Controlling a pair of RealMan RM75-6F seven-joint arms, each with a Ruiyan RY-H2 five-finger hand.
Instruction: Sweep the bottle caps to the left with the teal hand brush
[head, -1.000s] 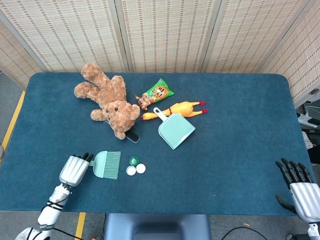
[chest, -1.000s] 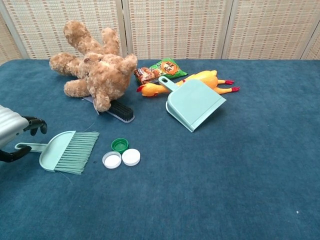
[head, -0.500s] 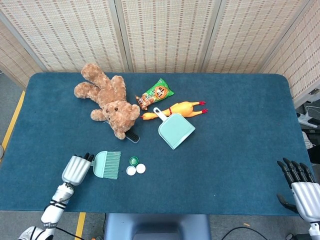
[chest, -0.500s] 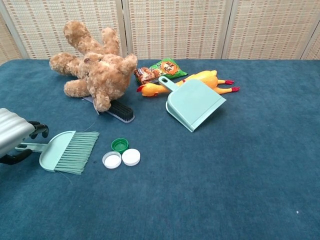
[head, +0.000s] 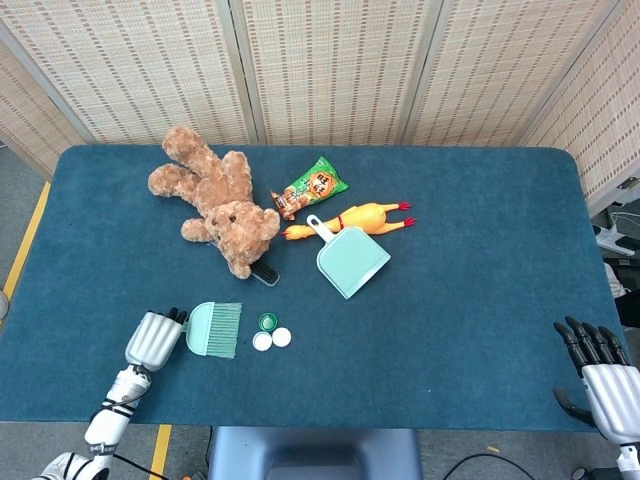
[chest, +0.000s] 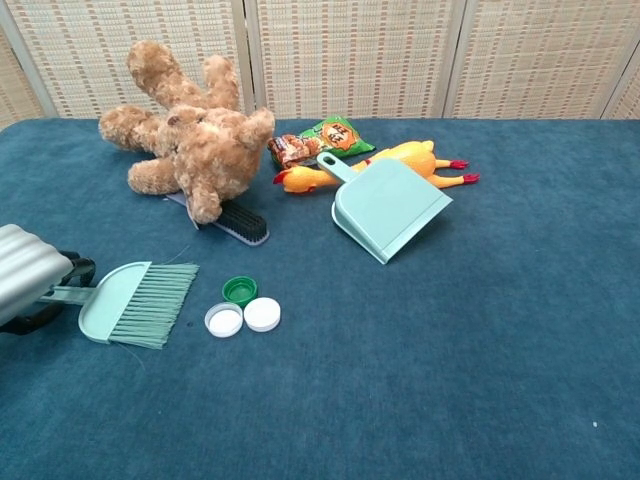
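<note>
The teal hand brush (head: 213, 330) (chest: 135, 303) lies flat near the table's front left, bristles pointing right. Just right of the bristles sit three bottle caps: a green one (chest: 239, 290), a white one lying open side up (chest: 224, 320) and another white one (chest: 262, 314). My left hand (head: 152, 340) (chest: 30, 285) is at the brush's handle, with fingers above it and thumb below, a gap still showing between them. My right hand (head: 600, 370) hangs off the table's front right corner, fingers spread, holding nothing; the chest view does not show it.
A brown teddy bear (head: 220, 205) lies at the back left, partly over a black brush (chest: 238, 224). A teal dustpan (chest: 390, 208), a yellow rubber chicken (head: 365, 215) and a green snack bag (head: 315, 185) sit behind the caps near the middle.
My left hand has crept right and lower, closer over the brush handle. The brush and caps have not moved. The right hand barely moved.
</note>
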